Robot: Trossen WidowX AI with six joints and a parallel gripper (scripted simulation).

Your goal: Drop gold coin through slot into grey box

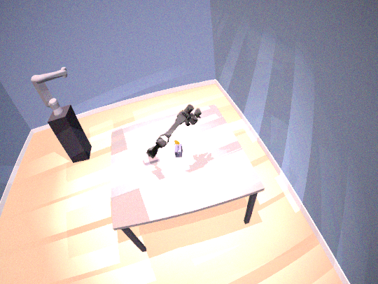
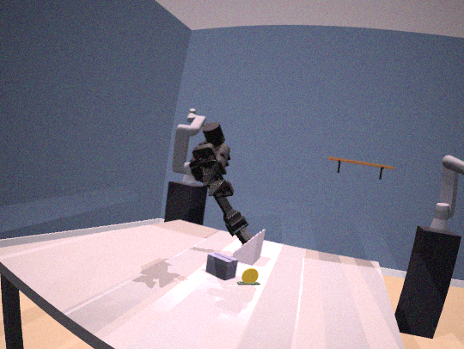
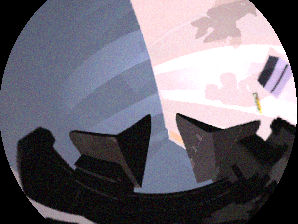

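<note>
The gold coin (image 2: pixel 249 275) stands on edge in its dark-green holder (image 2: pixel 248 283) on the white table, just right of the closed grey box (image 2: pixel 222 265) with the slot in its lid. From above, the coin (image 1: pixel 176 142) sits right behind the box (image 1: pixel 178 150). My gripper (image 1: pixel 194 115) is raised high above the table and well away from both; it also shows in the exterior view (image 2: pixel 204 165). In the wrist view the two dark fingers stand partly apart with nothing between them. The box (image 3: pixel 272 72) and the coin (image 3: pixel 257 102) appear small at the far right.
A white wedge (image 2: pixel 251 248) stands at my arm's base, behind the box. A dark pedestal with a pale arm (image 1: pixel 68 133) stands on the floor left of the table, and another pedestal (image 2: pixel 430 279) at the right. A wall shelf (image 2: pixel 360 163) hangs far behind.
</note>
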